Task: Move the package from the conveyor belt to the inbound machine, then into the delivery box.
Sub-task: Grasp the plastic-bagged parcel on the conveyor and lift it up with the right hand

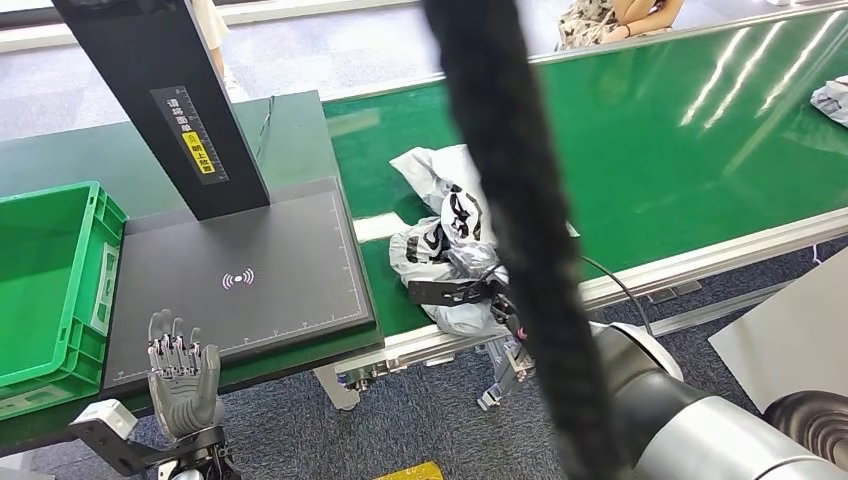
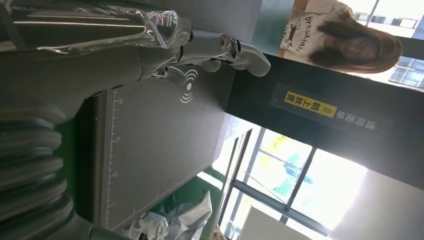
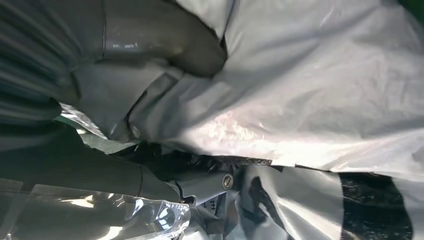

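The package (image 1: 440, 250) is a crumpled grey plastic bag with black print, lying at the near edge of the green conveyor belt (image 1: 650, 150). My right hand (image 1: 470, 292) grips it: the thumb (image 3: 165, 45) presses into the plastic (image 3: 310, 90) and dark fingers (image 3: 200, 185) close from the other side. My left hand (image 1: 180, 375) is open with fingers apart, raised at the front edge of the inbound machine's black plate (image 1: 250, 280). In the left wrist view that hand (image 2: 200, 50) hovers over the plate (image 2: 160, 140), with the package (image 2: 170, 222) beyond it.
A green delivery box (image 1: 50, 290) stands left of the plate. The machine's black post (image 1: 160, 100) rises behind it. A thick black cable (image 1: 520, 230) hangs across the head view. Another bag (image 1: 832, 100) lies far right on the belt. A person (image 1: 610, 15) stands behind the belt.
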`<action>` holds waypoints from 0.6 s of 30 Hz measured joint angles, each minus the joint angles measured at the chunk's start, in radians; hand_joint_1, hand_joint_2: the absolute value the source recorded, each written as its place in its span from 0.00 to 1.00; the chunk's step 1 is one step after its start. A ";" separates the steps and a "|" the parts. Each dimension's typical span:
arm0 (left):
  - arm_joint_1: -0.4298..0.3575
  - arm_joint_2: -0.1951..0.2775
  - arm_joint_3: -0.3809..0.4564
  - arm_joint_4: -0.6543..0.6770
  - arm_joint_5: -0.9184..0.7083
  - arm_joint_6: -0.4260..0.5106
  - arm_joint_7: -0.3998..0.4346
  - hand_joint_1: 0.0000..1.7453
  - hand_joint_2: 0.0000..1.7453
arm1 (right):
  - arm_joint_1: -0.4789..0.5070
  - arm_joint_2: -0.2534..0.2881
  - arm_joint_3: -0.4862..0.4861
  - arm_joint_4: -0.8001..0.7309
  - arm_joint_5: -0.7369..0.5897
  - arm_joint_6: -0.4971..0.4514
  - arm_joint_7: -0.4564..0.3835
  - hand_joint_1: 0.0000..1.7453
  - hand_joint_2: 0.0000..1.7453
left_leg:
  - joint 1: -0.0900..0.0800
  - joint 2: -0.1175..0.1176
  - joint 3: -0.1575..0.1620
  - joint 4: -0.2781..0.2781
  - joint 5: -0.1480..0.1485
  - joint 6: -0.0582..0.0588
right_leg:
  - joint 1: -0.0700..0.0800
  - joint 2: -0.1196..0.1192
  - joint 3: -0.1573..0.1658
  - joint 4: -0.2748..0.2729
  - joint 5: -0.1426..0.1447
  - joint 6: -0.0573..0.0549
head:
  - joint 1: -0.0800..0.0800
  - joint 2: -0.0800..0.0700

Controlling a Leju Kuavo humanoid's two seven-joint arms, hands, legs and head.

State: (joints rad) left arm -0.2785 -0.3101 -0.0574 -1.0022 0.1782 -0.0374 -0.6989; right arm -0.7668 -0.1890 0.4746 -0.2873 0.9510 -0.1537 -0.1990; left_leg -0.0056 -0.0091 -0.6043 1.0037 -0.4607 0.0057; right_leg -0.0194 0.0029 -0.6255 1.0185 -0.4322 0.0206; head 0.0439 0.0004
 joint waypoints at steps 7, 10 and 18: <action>0.001 0.000 0.003 -0.006 0.002 -0.002 0.000 0.00 1.00 | 0.000 -0.003 -0.006 0.000 -0.014 -0.009 -0.015 1.00 1.00 | 0.000 0.000 0.000 0.000 0.000 0.000 | 0.000 0.000 0.000 0.000 0.000 0.000 | 0.000 0.000; 0.002 0.000 0.003 -0.006 0.001 -0.003 0.000 0.00 1.00 | 0.000 -0.004 -0.008 0.000 -0.015 -0.009 -0.021 1.00 1.00 | 0.000 0.000 0.000 0.000 0.000 0.000 | 0.000 0.000 0.000 0.000 0.000 0.000 | 0.000 0.000; 0.001 0.000 0.004 -0.006 -0.004 -0.003 0.000 0.00 1.00 | 0.000 -0.001 -0.020 -0.001 -0.037 -0.030 -0.035 1.00 1.00 | 0.000 0.000 -0.001 0.000 0.000 0.000 | 0.000 0.000 0.000 0.000 0.000 0.000 | 0.000 0.000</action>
State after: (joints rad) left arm -0.2772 -0.3101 -0.0539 -1.0084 0.1743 -0.0408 -0.6989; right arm -0.7666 -0.1896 0.4551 -0.2880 0.9138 -0.1836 -0.2344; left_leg -0.0056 -0.0088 -0.6049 1.0037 -0.4609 0.0058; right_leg -0.0194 0.0030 -0.6256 1.0185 -0.4325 0.0211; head 0.0439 0.0004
